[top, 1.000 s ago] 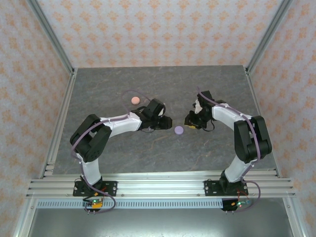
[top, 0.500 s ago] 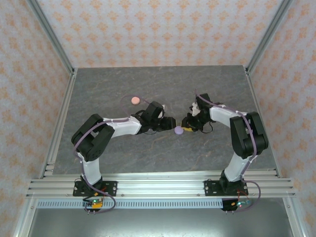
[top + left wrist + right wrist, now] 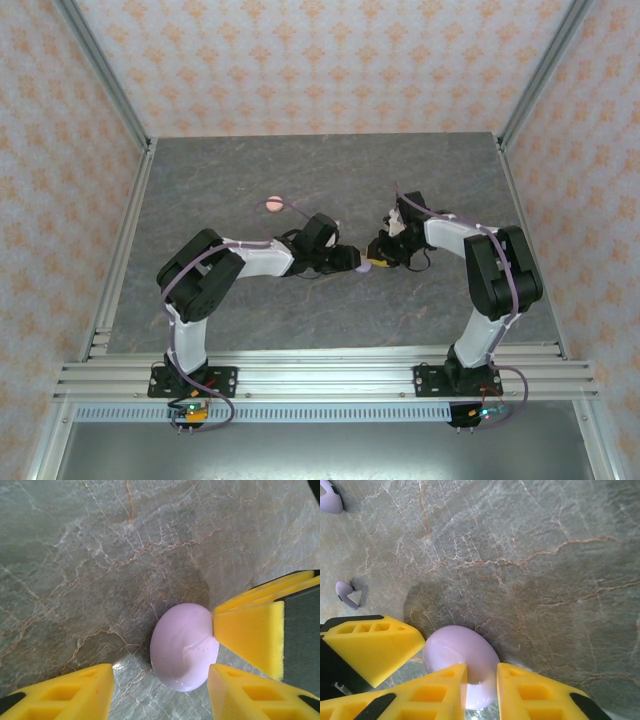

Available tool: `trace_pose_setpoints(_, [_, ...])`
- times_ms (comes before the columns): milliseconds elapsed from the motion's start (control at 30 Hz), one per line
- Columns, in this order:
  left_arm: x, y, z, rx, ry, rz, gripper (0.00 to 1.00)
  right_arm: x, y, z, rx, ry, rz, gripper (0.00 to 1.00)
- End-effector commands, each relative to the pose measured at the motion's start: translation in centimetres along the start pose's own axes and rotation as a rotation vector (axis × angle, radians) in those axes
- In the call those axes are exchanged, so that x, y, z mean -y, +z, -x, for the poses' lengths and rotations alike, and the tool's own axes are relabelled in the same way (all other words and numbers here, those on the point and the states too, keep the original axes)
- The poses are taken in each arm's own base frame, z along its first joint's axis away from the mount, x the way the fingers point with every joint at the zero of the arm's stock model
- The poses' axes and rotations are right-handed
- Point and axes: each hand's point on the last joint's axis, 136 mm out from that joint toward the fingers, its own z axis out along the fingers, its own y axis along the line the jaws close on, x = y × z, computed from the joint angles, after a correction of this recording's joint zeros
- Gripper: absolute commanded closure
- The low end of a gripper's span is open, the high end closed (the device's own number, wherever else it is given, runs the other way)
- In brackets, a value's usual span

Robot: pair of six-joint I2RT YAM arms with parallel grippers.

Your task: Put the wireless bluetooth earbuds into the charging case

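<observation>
Both arms have swung in toward the middle of the table [image 3: 300,170] since a second ago. Back then the lilac charging case [image 3: 364,266] lay bare between them. Now the left gripper [image 3: 349,260] and the right gripper [image 3: 378,260] meet at it near the middle of the top view, and we see just a bit of lilac between them.

From the left wrist, the case sits low and a little right of the middle, flat on the grey stone. The left gripper's two yellow fingers [image 3: 65,697] poke up from the bottom edge, one on each side of the case. They are spread wide. The left one is apart from the case; the right one is just beside it. A yellow finger of the right gripper comes in from the right edge and touches the case's upper right side.

From the right wrist, the case is at the bottom, left of the middle. The right gripper's fingers [image 3: 530,692] are close together, with the edge of the case in the thin gap. We cannot tell if they squeeze it.

A lilac earbud [image 3: 345,592] lies on the table at the left edge of that view, apart from the case. A second lilac earbud [image 3: 330,502] peeks in at the upper left corner.

A pink round case [image 3: 274,204] lies up and left of the grippers in the top view, well apart.
</observation>
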Motion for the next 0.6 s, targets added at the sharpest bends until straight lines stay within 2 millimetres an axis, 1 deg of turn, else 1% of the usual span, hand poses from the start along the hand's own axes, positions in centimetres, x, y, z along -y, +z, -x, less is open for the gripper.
trace_pose_setpoints(0, [-0.3, 0.9, -0.6, -0.021, -0.019, 0.0, 0.47, 1.0, 0.7, -0.5, -0.01, 0.033, -0.009, 0.78])
trace_pose_setpoints(233, [-0.1, 1.9, -1.0, -0.033, -0.047, -0.036, 0.49, 1.4, 0.9, -0.9, -0.007, 0.046, -0.006, 0.78])
trace_pose_setpoints(567, [0.3, 2.8, -1.3, -0.045, -0.085, -0.081, 0.56, 1.4, 1.1, -1.0, -0.005, 0.058, 0.006, 0.78])
